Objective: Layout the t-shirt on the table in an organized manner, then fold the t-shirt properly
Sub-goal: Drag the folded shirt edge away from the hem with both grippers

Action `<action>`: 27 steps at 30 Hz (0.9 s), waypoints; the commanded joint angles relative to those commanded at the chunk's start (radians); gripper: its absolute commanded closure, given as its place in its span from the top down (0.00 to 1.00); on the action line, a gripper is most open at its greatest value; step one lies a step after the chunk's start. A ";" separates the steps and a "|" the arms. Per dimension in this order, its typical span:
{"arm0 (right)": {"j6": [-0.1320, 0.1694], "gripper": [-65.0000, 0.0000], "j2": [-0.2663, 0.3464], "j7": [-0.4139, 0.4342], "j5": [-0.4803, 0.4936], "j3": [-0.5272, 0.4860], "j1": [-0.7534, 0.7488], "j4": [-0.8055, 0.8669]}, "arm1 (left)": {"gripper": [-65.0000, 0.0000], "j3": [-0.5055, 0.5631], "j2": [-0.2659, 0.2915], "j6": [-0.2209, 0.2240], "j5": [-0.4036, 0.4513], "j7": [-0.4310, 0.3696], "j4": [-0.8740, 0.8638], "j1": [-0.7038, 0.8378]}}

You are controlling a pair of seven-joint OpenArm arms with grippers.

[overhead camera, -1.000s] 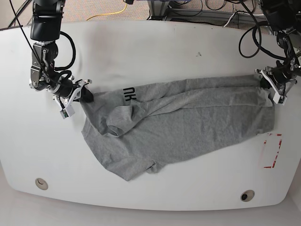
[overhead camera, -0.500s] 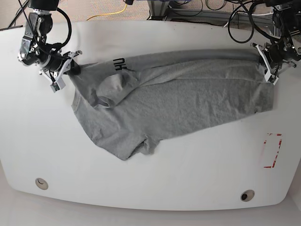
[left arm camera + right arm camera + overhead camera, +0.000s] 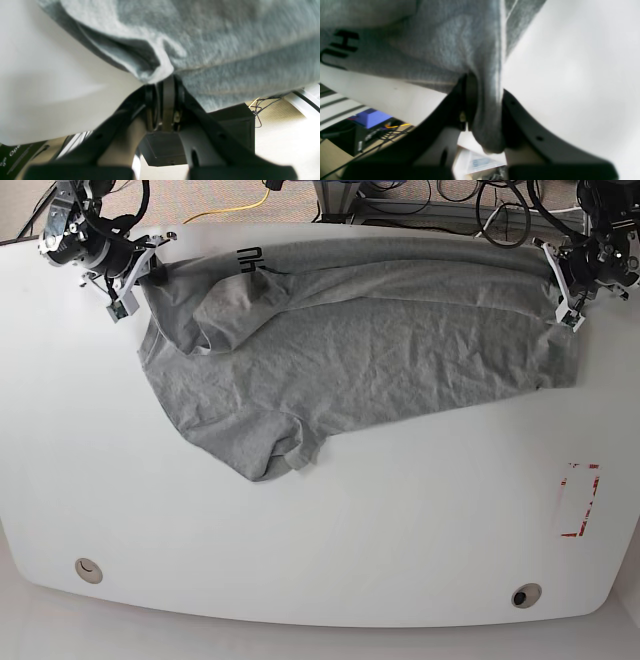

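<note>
The heather-grey t-shirt (image 3: pixel 350 350) lies stretched across the far half of the white table (image 3: pixel 320 530), wrinkled, with dark lettering (image 3: pixel 248 255) near its far left edge. My right gripper (image 3: pixel 148 272), at the far left of the base view, is shut on the shirt's left corner; the right wrist view shows grey cloth (image 3: pixel 487 120) bunched between its fingers. My left gripper (image 3: pixel 557 280), at the far right, is shut on the shirt's right corner, and cloth (image 3: pixel 155 67) sits pinched at its fingertips in the left wrist view. A sleeve (image 3: pixel 275 460) points toward the front.
A red-taped rectangle (image 3: pixel 578 500) marks the table at the right. Two round grommet holes (image 3: pixel 88 570) (image 3: pixel 525 594) sit near the front edge. Cables and a yellow cord (image 3: pixel 240 205) lie on the floor beyond the far edge.
Both grippers have pulled the shirt away toward the table's far edge while holding its corners. The shirt's top edge now lies close to that far edge.
</note>
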 joint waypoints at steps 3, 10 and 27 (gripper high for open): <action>0.000 0.01 -0.008 0.000 0.003 0.011 -0.023 0.000 | 0.01 0.002 0.026 0.000 0.000 0.000 0.000 0.000; 0.000 0.01 -0.044 0.000 -0.003 0.052 -0.051 0.000 | 0.01 0.017 0.031 0.000 0.002 0.000 -0.002 -0.038; 0.000 0.25 -0.058 0.000 -0.003 0.083 -0.077 0.002 | 0.26 0.041 0.023 0.000 0.003 0.037 0.002 -0.080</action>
